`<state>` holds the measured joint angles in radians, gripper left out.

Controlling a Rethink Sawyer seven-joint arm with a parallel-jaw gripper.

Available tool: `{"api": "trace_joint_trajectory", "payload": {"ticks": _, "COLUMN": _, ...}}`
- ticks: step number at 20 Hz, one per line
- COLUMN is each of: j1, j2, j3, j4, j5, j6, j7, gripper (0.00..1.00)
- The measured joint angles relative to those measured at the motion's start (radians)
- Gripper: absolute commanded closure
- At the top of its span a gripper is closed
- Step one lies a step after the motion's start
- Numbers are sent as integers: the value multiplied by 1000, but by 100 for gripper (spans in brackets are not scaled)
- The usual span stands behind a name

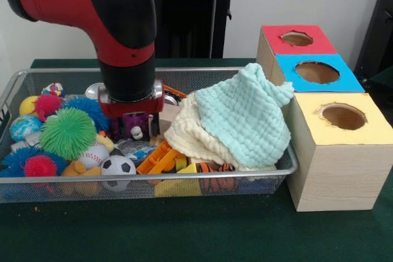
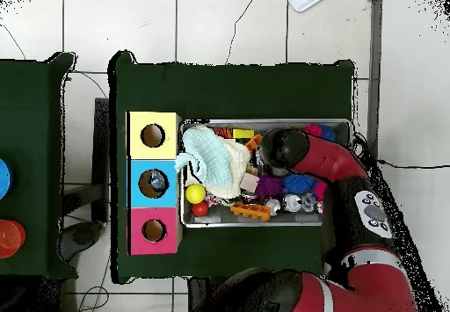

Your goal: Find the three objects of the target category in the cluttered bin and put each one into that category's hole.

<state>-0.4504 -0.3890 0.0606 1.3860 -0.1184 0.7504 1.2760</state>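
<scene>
- Gripper [image 1: 131,128] sunk among toys in the wire mesh bin [image 1: 288,162]; finger state impossible to tell
- Three holed boxes: red-topped [image 1: 276,40], blue-topped [image 1: 351,81], yellow-topped [image 1: 374,132]; two cloths, mint [image 1: 245,118] and cream [image 1: 184,134]
- Overhead alone shows a yellow ball [image 2: 195,193] and a red ball [image 2: 200,208]

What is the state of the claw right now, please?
Claw: down in the wire bin among the toys; open or shut cannot be told.
</scene>
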Motion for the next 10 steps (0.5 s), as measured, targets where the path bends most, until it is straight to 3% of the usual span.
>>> {"api": "trace_joint_trajectory", "payload": {"ticks": 6, "j1": 1, "j2": -30, "j3": 17, "j4": 3, "j5": 9, "j6": 120, "j7": 0, "gripper": 0}}
{"api": "trace_joint_trajectory", "payload": {"ticks": 10, "j1": 2, "j2": -31, "j3": 15, "j4": -10, "j5": -8, "j6": 75, "j7": 0, "gripper": 0}}
